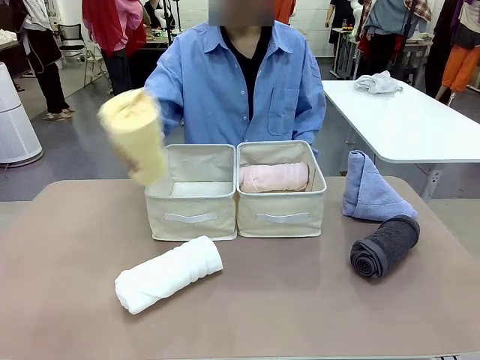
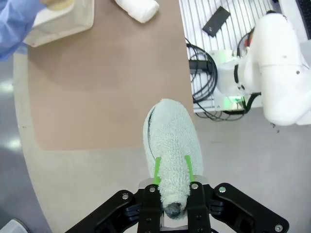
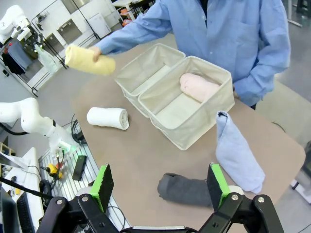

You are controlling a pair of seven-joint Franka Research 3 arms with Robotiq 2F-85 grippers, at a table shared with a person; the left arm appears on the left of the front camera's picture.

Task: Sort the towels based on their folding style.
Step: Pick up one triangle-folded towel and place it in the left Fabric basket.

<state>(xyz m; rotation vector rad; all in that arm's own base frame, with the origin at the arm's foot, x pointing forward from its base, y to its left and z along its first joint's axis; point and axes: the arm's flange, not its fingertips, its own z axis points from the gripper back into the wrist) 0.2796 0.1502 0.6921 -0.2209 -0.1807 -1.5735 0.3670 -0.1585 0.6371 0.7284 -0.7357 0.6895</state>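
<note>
The left gripper (image 2: pixel 172 165) is pinching the grey-green towel (image 2: pixel 170 131) between its pads, with the fold sticking out past the fingertips above the table's (image 2: pixel 97 87) corner and its near end showing between the fingers. The right gripper (image 3: pixel 160 180) is hanging spread wide above the dark grey roll (image 3: pixel 184 190), which is lying near the table's right edge. The yellow roll (image 1: pixel 135 135) is blurring in the person's hand (image 3: pixel 95 51)

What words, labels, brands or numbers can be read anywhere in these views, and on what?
No text can be read.
The white strips on the two baskets look blank.
The black flat object in the left wrist view is too small to show any marking.
</note>
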